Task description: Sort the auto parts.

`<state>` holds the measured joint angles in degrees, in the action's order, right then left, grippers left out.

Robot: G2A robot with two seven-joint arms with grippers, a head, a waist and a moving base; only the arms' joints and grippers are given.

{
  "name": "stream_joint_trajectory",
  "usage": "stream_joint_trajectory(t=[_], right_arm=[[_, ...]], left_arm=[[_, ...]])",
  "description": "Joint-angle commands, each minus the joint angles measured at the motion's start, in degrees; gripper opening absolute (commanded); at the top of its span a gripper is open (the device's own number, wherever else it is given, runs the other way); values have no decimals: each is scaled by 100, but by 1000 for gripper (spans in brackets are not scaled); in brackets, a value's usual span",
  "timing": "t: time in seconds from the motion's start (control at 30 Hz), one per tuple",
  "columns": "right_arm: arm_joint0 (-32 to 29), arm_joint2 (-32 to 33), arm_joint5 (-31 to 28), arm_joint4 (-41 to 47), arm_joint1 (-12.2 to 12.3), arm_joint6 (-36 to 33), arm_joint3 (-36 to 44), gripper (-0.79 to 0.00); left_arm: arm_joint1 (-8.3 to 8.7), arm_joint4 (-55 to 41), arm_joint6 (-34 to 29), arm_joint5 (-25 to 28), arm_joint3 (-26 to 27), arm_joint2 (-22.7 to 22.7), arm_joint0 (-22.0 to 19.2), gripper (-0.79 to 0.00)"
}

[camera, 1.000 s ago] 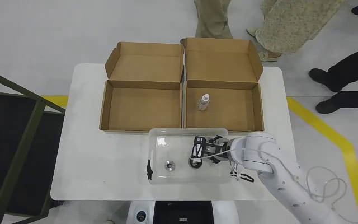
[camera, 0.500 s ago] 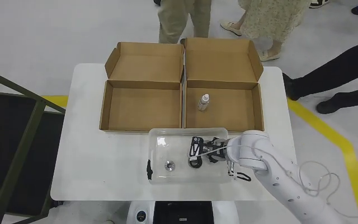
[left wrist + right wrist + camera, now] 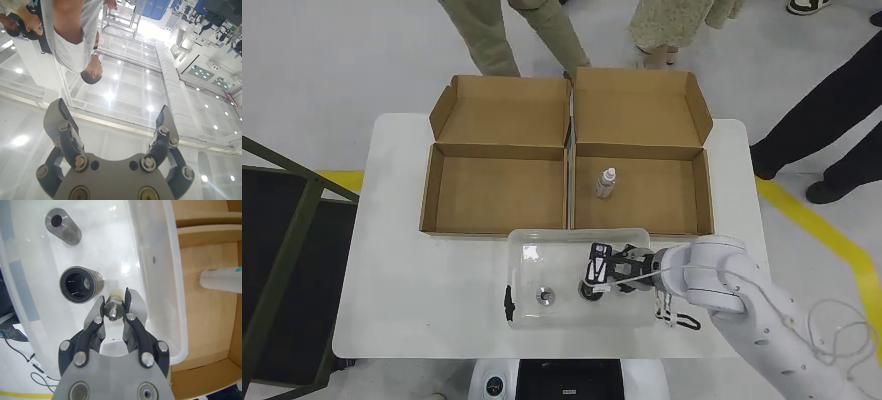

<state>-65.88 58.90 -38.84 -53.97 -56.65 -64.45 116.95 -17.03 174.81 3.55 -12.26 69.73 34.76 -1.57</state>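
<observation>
A clear plastic bin (image 3: pixel 527 245) stands at the table's front with metal parts in it. My right gripper (image 3: pixel 594 270) is down inside it, shut on a small threaded metal pin (image 3: pixel 113 310). Beside the gripper (image 3: pixel 114 294) lies a black-bored linear bearing (image 3: pixel 80 287) (image 3: pixel 590 291). Farther along the bin floor sits a grey metal sleeve (image 3: pixel 63 226) (image 3: pixel 545 295). My left gripper (image 3: pixel 113 111) points up at the ceiling, open and holding nothing.
Two open cardboard boxes sit behind the bin: the left box (image 3: pixel 495 190) holds nothing, the right box (image 3: pixel 662 200) holds a small white bottle (image 3: pixel 607 182) (image 3: pixel 219 279). A black clip (image 3: pixel 508 303) hangs on the bin's front-left rim. A thin cable (image 3: pixel 678 318) lies by the bin's right end.
My right gripper nudged a little left inside the bin, then back right. The parts on the bin floor kept their places.
</observation>
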Motion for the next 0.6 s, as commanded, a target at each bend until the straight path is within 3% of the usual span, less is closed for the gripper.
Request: stream_joint_trajectory(t=[0.0,0.2,0.33,0.57], right_arm=[[-71,135,-49,145,30,83,138,-785],[-305,556,-392,1123,96,985,312,-785],[-405,803,-868,1831,126,1768,39,-785],[-469,1016,-1319,2329,112,3048,-503,-785]], left_arm=[[0,0,0,0,0,0,0,0],[0,0,0,0,0,0,0,0],[0,0,0,0,0,0,0,0],[0,0,0,0,0,0,0,0]])
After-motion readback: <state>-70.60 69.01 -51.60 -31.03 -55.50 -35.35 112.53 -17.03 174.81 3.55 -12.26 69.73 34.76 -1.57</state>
